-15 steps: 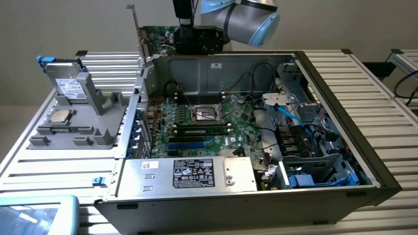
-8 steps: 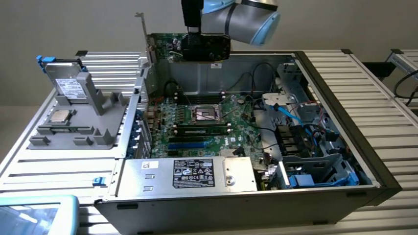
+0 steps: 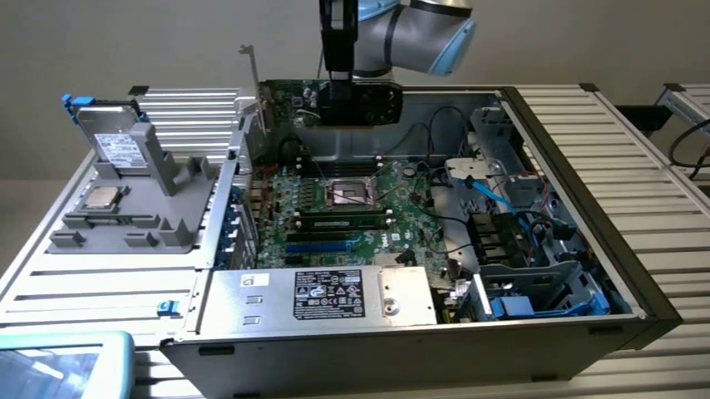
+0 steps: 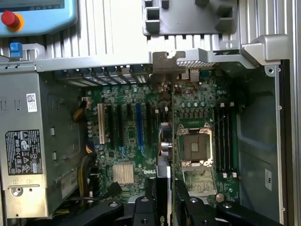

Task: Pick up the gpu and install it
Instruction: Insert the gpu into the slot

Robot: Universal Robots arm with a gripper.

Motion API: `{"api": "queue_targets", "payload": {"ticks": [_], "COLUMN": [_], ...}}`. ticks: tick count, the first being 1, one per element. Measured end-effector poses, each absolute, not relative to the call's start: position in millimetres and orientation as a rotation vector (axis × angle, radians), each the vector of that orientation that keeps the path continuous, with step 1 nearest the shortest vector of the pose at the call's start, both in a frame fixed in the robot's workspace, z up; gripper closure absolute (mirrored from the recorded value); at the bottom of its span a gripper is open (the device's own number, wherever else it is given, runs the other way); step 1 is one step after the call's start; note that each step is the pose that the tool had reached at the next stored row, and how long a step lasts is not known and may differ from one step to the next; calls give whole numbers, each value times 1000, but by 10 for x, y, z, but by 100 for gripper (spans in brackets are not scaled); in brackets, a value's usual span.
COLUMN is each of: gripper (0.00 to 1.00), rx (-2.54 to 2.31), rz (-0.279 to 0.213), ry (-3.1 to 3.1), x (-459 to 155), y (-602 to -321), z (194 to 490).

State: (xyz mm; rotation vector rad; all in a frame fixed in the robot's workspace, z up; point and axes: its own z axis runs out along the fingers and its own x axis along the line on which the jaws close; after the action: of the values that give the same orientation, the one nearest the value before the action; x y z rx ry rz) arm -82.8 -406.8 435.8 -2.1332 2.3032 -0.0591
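A: One card to track. Where's your gpu [image 3: 291, 100]?

B: You've got it in the end effector [image 3: 357, 104]. It's held on edge over the far end of the motherboard [image 3: 332, 229], inside the open computer case [image 3: 621, 274]. Green face shows in the exterior view. The silver bracket [image 3: 249, 66] pokes up past the case rim on the exterior view's left.

A: Grip?

B: Your end effector is pinching the gpu. In the wrist view, one black finger [image 4: 193, 207] sits on each side of the card's thin edge.

A: Seated?

B: You can't tell contact from the wrist view. In the exterior view the card rides high, with its top edge above the case rim.

A: Alignment?

B: In the wrist view your card runs between the blue slot [image 4: 138, 127] and the processor socket [image 4: 194, 148], just beside the socket. The bracket end is near the case's slotted wall.

A: Anything else around?

B: There's a memory stick [image 3: 344, 223] in a slot near the socket. The power supply [image 3: 322, 295] fills the near end of the case. A grey holder [image 3: 133, 220] sits on the slatted surface [image 3: 621, 125], at the exterior view's left of the case. It has a square silver chip [image 3: 100, 197] on it. A pendant with a red button [image 4: 10, 19] lies well apart from the card.
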Motion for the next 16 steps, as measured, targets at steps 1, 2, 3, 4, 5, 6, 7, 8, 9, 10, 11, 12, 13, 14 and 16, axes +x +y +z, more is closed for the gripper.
{"api": "queue_targets", "payload": {"ticks": [1, 2, 3, 4, 5, 6, 7, 8, 9, 10, 11, 12, 13, 14, 16], "gripper": [73, 73, 73, 73, 73, 73, 73, 73, 73, 73, 73, 73, 73, 73, 73], "rx": [-2133, -2134, -2134, -2134, -2134, -2134, -2134, -2135, -2135, -2136, -2136, -2137, -2138, -2139, -2143], "rz": [-59, -59, -59, -59, -59, -59, -58, -57, -56, -55, -53, -52, -50, -47, -41], "ry": [2303, 2303, 2303, 2303, 2304, 2304, 2304, 2305, 2305, 2306, 2306, 2307, 2308, 2310, 2313], "x": [-817, -807, -795, -784, -775, -767, -760, -754, -747, -741, -737, -733, -731, -728, -724], "y": [-4087, -4102, -4115, -4126, -4135, -4144, -4154, -4162, -4170, -4177, -4185, -4193, -4201, -4209, -4229], "z": [4340, 4323, 4305, 4287, 4269, 4250, 4232, 4215, 4196, 4178, 4161, 4145, 4131, 4116, 4088]}}
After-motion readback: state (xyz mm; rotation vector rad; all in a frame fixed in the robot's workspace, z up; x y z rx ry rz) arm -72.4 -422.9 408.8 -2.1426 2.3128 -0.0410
